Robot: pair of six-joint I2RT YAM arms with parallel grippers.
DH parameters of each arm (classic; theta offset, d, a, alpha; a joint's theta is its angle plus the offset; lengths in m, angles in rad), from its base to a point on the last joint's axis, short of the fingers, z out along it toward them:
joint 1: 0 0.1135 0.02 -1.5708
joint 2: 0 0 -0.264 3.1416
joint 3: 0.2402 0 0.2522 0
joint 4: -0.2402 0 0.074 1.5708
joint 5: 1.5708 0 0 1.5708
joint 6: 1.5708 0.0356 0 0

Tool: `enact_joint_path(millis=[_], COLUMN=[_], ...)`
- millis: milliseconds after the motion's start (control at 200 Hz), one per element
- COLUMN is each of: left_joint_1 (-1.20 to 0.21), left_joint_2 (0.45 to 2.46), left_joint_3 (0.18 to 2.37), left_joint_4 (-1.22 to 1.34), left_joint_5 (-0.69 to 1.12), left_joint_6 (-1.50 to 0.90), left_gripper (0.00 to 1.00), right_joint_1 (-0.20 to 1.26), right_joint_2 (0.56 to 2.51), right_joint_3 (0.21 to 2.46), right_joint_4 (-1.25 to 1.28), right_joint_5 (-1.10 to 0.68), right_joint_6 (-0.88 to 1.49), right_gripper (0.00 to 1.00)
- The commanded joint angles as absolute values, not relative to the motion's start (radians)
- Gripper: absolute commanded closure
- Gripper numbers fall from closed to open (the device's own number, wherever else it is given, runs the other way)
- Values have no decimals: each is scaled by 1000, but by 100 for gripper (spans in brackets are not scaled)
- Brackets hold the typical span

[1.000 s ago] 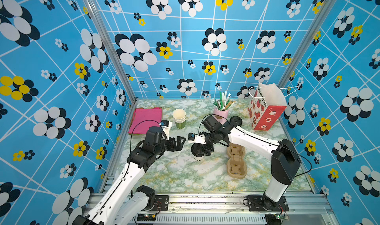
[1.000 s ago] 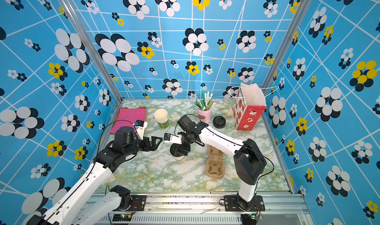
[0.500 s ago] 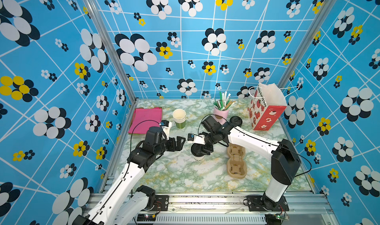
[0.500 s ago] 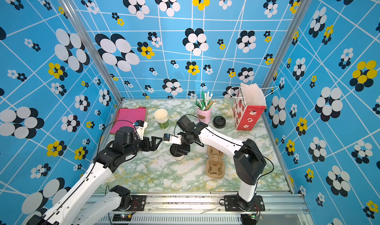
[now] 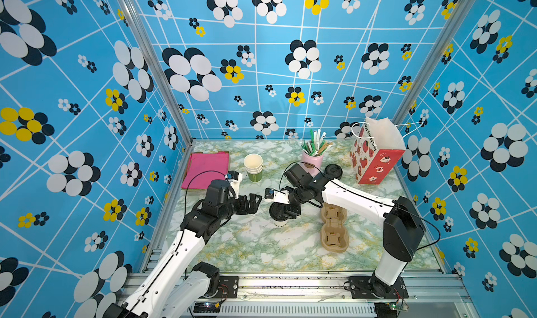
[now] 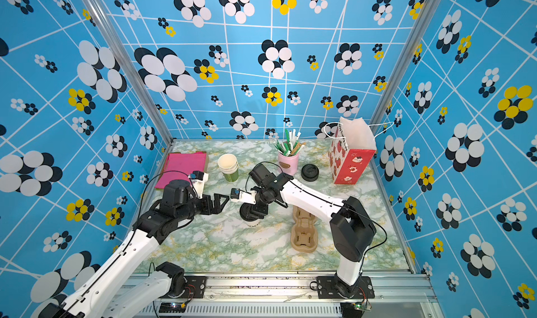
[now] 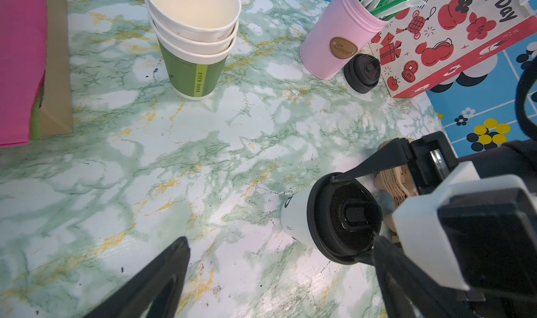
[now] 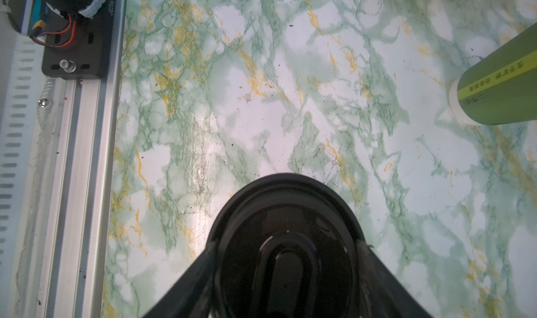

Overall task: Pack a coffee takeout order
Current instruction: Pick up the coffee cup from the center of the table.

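Blue walls printed with black, white and yellow flowers box in a green-veined marble table (image 5: pixel 261 252). Near the middle of the frame the lidded paper cup (image 5: pixel 279 223) stands on the marble, with a pale body and a black round lid. My right gripper (image 5: pixel 279 212) sits over it from above. In the right wrist view its two black fingers (image 8: pixel 189 278) lie against opposite sides of the lid's rim, so I read that claw as closed on the cup at its lid. Just right of the cup, the brown pulp cup holder (image 5: pixel 334 229) lies flat, its upper end partly under my right arm. My left gripper (image 5: pixel 252 203) hangs just left of the cup and apart from it, claw spread wide and holding nothing, tips pointing at the cup. Toward the upper left of the table lies a flat pink napkin stack (image 5: pixel 206 168). Beside it to the right is a stack of lidless cups (image 5: pixel 253 167) in a green sleeve. Higher in the frame, right of centre, a pink tin (image 5: pixel 312 160) holds wrapped straws and a loose black lid (image 5: pixel 333 171) sits just beside it. A red-and-white gift bag (image 5: pixel 374 156) stands at the table's upper right corner.
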State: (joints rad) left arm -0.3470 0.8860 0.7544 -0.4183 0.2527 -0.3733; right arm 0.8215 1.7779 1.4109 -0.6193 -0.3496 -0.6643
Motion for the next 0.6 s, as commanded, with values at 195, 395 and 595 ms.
enact_joint_path(millis=[195, 395, 595], left_joint_1=[-338, -337, -336], left_joint_2=[876, 876, 886], left_joint_3=[745, 742, 747], left_joint_4=[-407, -405, -399], left_joint_5=[244, 244, 250], left_joint_6=[-376, -377, -378], left_gripper=[1, 1, 1], right_joint_1=[766, 710, 665], right_joint_2=[1770, 1793, 1848], right_joint_3=[1434, 1487, 1563], right_joint_4=[-595, -590, -586], right_joint_5=[-330, -317, -287], right_joint_6=[-576, -529, -465], right_gripper=[32, 32, 32])
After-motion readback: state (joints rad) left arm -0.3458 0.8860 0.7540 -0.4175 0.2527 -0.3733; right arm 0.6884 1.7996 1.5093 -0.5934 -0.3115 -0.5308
